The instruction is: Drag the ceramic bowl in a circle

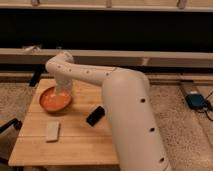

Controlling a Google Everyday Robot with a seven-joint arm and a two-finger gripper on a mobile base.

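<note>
The ceramic bowl is round, shallow and orange. It sits on the left part of the wooden table. My gripper comes down from the white arm at the bowl's far right rim and touches or overlaps that rim. The gripper hides part of the rim.
A flat black phone lies right of the bowl, near my arm. A small pale block lies in front of the bowl. My large white arm covers the table's right side. A blue object is on the floor at right.
</note>
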